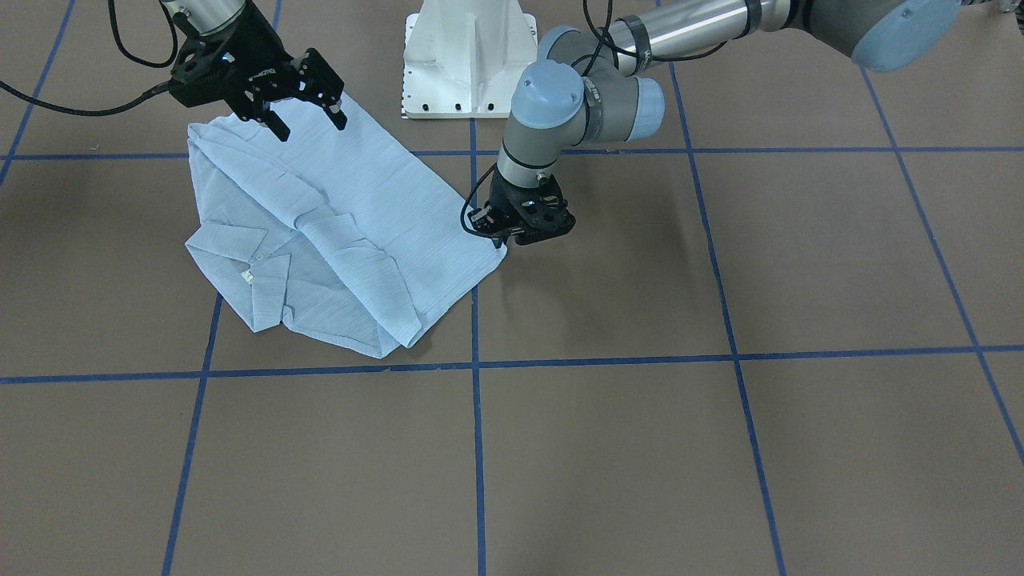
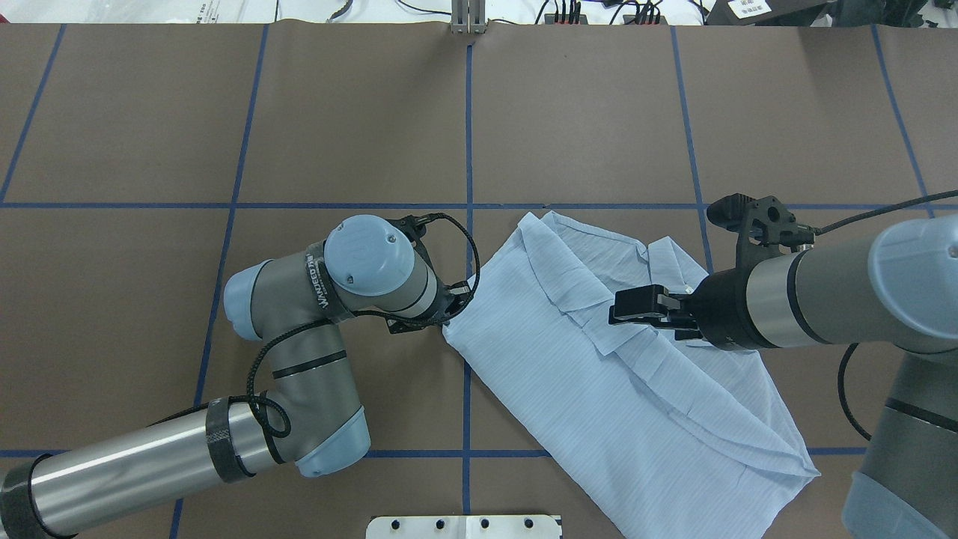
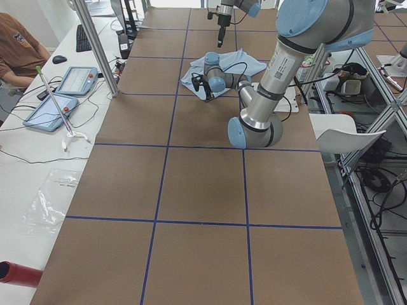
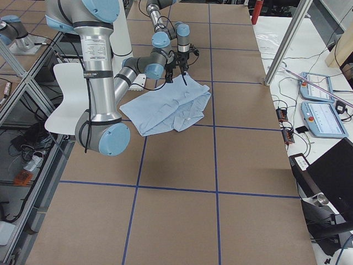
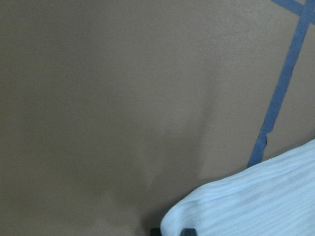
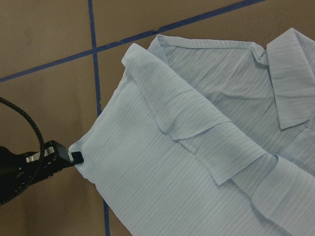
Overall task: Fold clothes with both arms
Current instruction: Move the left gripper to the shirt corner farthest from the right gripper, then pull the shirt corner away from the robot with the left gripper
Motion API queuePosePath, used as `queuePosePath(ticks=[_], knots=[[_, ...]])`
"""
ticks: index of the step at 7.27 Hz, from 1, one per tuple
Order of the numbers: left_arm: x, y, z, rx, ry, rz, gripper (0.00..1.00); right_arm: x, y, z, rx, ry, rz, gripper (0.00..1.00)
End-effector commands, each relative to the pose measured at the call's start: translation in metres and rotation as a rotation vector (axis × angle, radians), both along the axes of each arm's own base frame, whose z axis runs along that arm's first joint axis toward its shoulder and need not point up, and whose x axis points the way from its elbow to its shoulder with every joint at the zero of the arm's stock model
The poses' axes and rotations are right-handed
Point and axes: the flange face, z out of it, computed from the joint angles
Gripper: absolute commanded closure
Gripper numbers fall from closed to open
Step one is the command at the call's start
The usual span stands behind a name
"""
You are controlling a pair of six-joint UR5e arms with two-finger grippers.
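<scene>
The brown table (image 1: 720,448), gridded with blue tape, carries the work. The left arm (image 2: 135,457) bends in low from the robot's left, and the right arm (image 2: 823,292) reaches in over the cloth from the other side. The shirt (image 1: 360,208) lies flat on the table in front of the robot, mostly on its right half, partly folded with sleeves laid across the body. The right gripper (image 1: 310,124) hangs above the shirt, fingers spread apart and holding nothing. The left gripper (image 1: 524,232) sits down at the table, at the shirt's corner on the robot's left; one fingertip (image 6: 75,157) touches that corner, but I cannot tell whether the fingers are clamped on the cloth. The collar (image 1: 240,244) is at the far end from the robot, with the white tag (image 1: 248,276) showing inside it.
</scene>
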Motion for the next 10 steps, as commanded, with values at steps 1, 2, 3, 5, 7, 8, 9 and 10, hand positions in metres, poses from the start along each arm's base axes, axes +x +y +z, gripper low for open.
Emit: queuePosePath(ticks=[1,2,3,5,7,8,9,10], knots=[[-0.010,0.001,-0.009,-0.010,-0.005,0.006,1.00,0.001,-0.004,0.003,-0.003,0.005,0.010,0.00],[-0.024,-0.024,-0.004,-0.015,-0.022,-0.035,1.00,-0.001,-0.008,0.007,-0.008,0.013,0.015,0.00],[-0.041,-0.051,0.000,-0.018,-0.029,-0.079,1.00,-0.002,-0.012,0.010,-0.013,0.021,0.019,0.00],[-0.069,-0.103,0.015,0.030,-0.071,-0.115,1.00,0.000,-0.016,0.010,-0.011,0.020,0.031,0.00],[-0.096,-0.175,0.028,0.085,-0.134,-0.144,1.00,-0.003,-0.023,0.009,-0.010,0.018,0.038,0.00],[-0.095,-0.218,0.024,0.099,-0.152,-0.163,1.00,-0.008,-0.025,0.014,-0.017,0.030,0.037,0.00],[-0.092,-0.251,0.034,0.128,-0.130,-0.184,1.00,-0.012,-0.028,0.016,-0.019,0.034,0.038,0.00],[-0.096,-0.271,0.040,0.174,-0.140,-0.205,1.00,-0.015,-0.030,0.021,-0.026,0.044,0.038,0.00]])
